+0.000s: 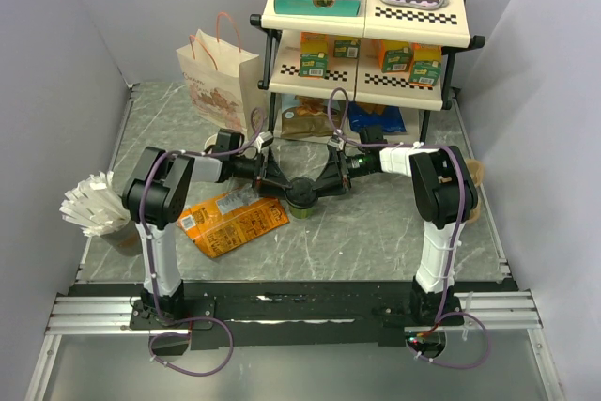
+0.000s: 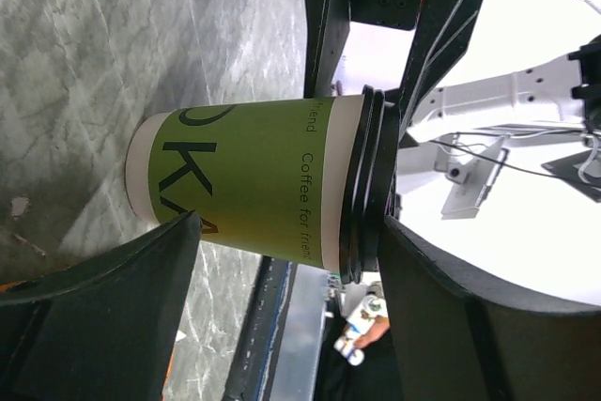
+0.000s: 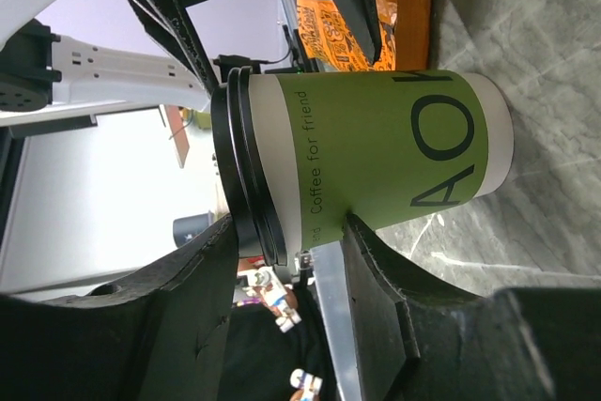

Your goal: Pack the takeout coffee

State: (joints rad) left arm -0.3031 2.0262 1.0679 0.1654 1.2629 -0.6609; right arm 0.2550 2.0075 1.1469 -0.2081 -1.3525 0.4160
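The takeout coffee (image 1: 300, 206), a green paper cup with a black lid, stands upright on the marble tabletop between both arms. My left gripper (image 1: 285, 185) reaches it from the left and my right gripper (image 1: 321, 187) from the right. In the left wrist view the cup (image 2: 254, 180) spans the gap just beyond my left gripper (image 2: 289, 232), whose jaws stand wide. In the right wrist view the cup (image 3: 376, 152) fills the middle. My right gripper (image 3: 286, 227) is open, narrower. One fingertip (image 3: 362, 232) touches the cup wall below the lid, the other sits beside the lid.
A paper bag with pink handles (image 1: 218, 77) stands at the back left. A two-tier shelf (image 1: 366, 21) with boxes stands behind the arms. An orange snack bag (image 1: 233, 221) lies flat left of the cup. A white fringed bundle (image 1: 94, 202) sits at the far left.
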